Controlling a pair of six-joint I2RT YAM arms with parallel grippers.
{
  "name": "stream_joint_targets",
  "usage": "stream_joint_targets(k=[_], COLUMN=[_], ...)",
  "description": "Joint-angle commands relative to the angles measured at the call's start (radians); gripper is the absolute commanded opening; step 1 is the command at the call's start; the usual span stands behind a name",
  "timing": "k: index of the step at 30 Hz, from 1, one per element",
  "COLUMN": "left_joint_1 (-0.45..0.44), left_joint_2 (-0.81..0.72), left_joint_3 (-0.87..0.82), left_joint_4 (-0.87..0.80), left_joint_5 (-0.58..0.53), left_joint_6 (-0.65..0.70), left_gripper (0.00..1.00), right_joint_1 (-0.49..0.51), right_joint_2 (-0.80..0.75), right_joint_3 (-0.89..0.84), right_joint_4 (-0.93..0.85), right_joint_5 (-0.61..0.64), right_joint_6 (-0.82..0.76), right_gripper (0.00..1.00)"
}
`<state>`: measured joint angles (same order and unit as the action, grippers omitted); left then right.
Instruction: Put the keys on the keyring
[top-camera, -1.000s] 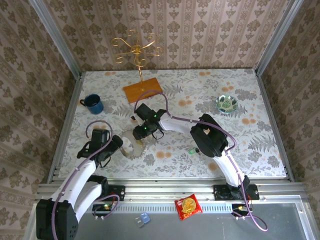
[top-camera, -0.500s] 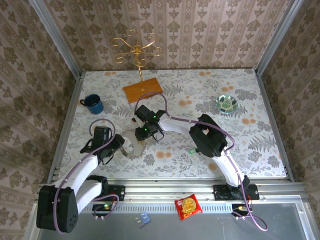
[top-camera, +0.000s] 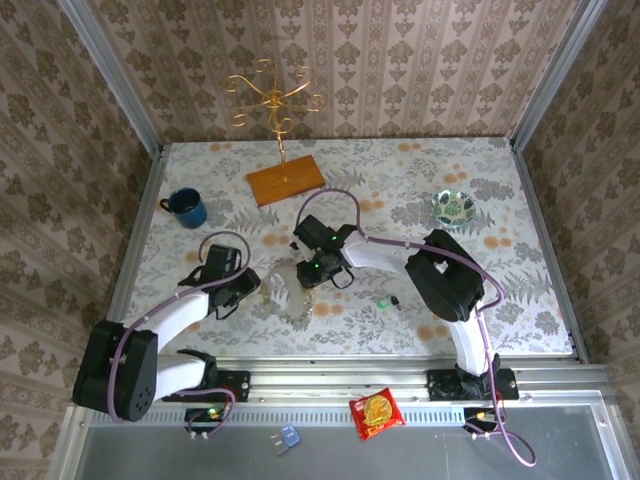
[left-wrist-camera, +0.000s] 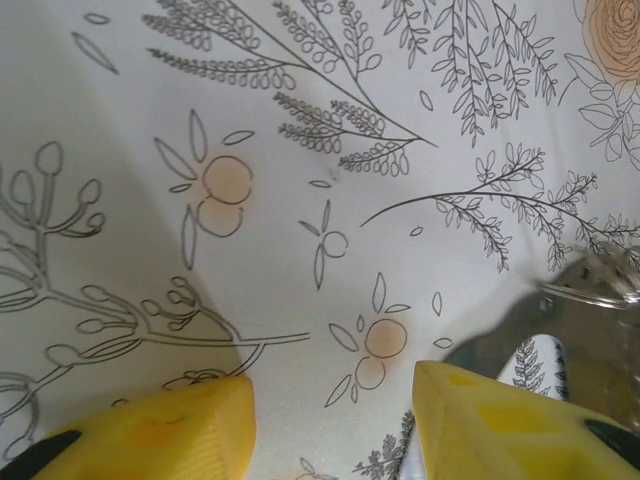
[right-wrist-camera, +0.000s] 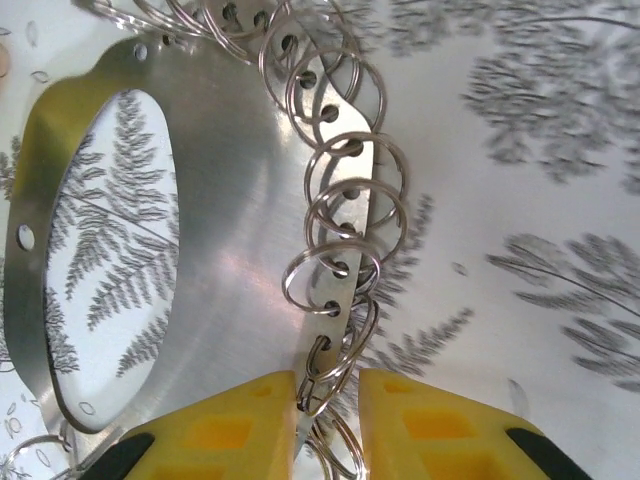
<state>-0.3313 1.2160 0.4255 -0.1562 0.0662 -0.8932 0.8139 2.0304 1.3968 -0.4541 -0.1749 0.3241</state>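
R tool open around keyring edge, mid bench; L tool spread, empty, just beside it. Keys lie loose near R arm. Looks like none threaded yet, all still to do.

The left arm and right arm are white tubular links between bulky black joint housings, each trailing a lilac cable that loops behind its tool. The left tool and right tool end in blocky yellow fingers with black patches at the outer corners. Green lights glow just behind the right tool.
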Motion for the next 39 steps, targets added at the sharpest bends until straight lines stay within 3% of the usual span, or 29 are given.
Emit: stream_joint_targets(k=[1, 5, 11, 19, 26, 32, 39], left_joint_1=[-0.040, -0.041, -0.043, -0.034, -0.025, -0.021, -0.019], left_joint_2=[0.088, 0.045, -0.125, -0.301, -0.386, -0.422, -0.466], left_joint_3=[-0.003, -0.002, -0.025, -0.063, -0.096, -0.106, -0.110], left_joint_4=[0.185, 0.159, 0.043, -0.048, -0.065, -0.073, -0.086], left_joint_5=[0.121, 0.088, -0.049, -0.170, -0.197, -0.203, -0.220], left_joint_6=[0.003, -0.001, -0.005, -0.034, -0.045, -0.050, -0.052], left_gripper=[0.47, 0.47, 0.49, 0.50, 0.50, 0.50, 0.50], right_joint_1=[-0.014, 0.000, 0.107, 0.302, 0.358, 0.388, 0.401], right_joint_2=[-0.056, -0.129, -0.250, -0.202, -0.176, -0.242, -0.321], right_joint_3=[-0.021, -0.051, -0.117, -0.060, -0.123, -0.278, -0.493], right_joint_4=[-0.025, -0.031, -0.113, -0.210, -0.118, 0.106, 0.407], right_joint_5=[0.045, 0.058, 0.128, 0.203, 0.383, 0.331, 0.319], right_joint_6=[0.028, 0.050, 0.086, 0.115, -0.189, -0.514, -0.770], right_gripper=[0.31, 0.40, 0.41, 0.41, 0.41, 0.43, 0.42])
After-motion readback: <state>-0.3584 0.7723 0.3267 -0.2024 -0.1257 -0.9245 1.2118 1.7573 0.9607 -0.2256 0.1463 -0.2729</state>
